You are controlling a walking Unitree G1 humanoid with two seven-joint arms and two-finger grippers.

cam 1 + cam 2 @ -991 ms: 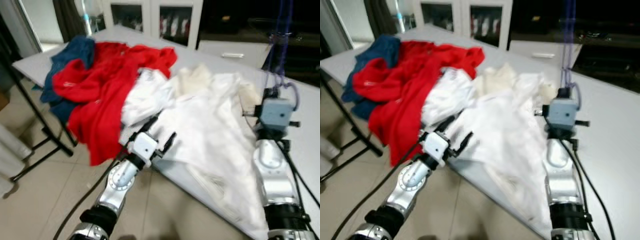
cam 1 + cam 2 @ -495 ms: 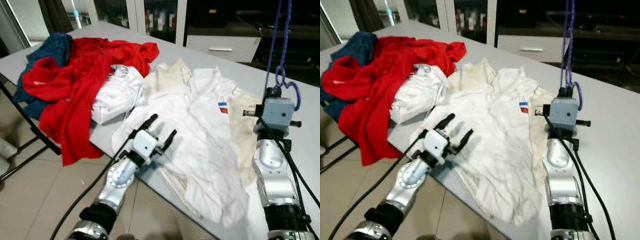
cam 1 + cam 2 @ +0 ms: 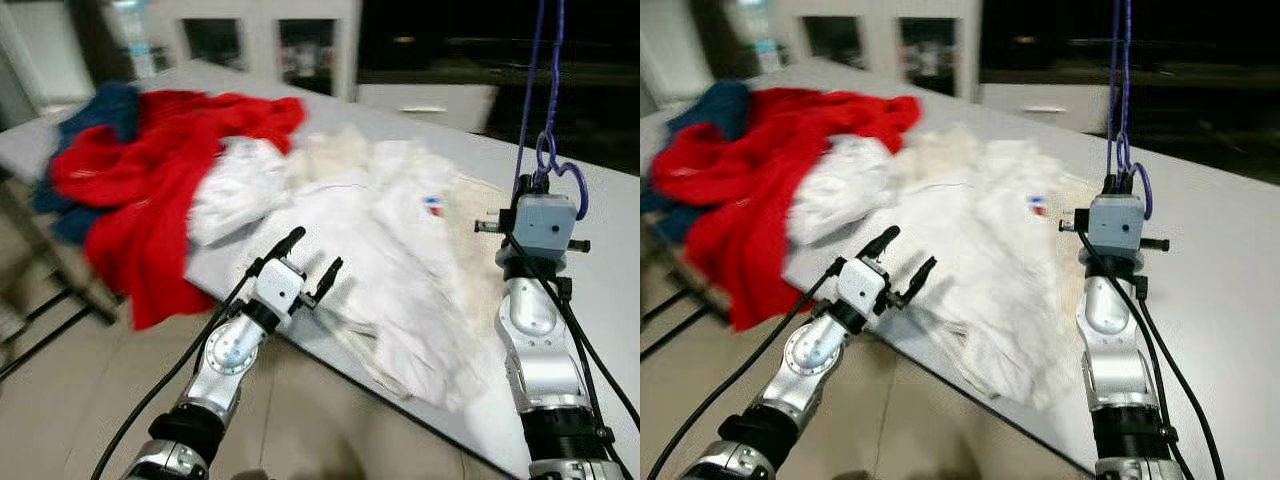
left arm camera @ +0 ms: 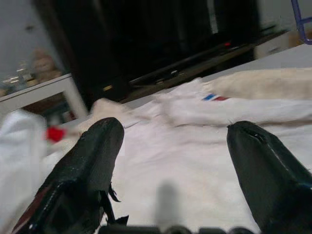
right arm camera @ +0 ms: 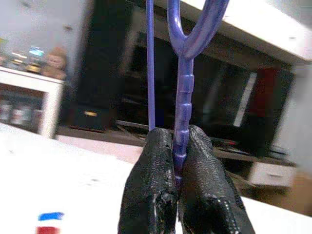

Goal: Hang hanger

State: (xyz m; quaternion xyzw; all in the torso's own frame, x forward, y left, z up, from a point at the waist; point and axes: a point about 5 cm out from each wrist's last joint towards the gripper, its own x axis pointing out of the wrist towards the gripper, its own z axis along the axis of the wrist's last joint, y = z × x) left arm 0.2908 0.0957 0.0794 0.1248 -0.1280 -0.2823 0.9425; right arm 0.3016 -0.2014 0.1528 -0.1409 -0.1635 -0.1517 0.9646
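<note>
Jaws of the right gripper are pressed tight on the stem of a purple hanger, which stands upright above the wrist with its loop and thin rod rising toward the top of the head views, over the far right part of the grey table. Across from it, the left gripper hovers at the near table edge with its two black fingers spread wide and nothing between them, pointed at a white shirt with a small red-and-blue mark that lies spread flat on the table. Beside that shirt sit a bunched white garment, a large red garment spilling over the table's left edge, and a blue garment at the far left corner; cabinets with dark glass doors stand behind. As far as the task can be judged, the hanger is picked up and held, but no rail or hook to hang it on can be made out, and no garment is on it. What seems left is carrying the hanger to a hanging place and setting its hook over it, perhaps after the free gripper deals with the shirt, though the pictures do not settle that.
</note>
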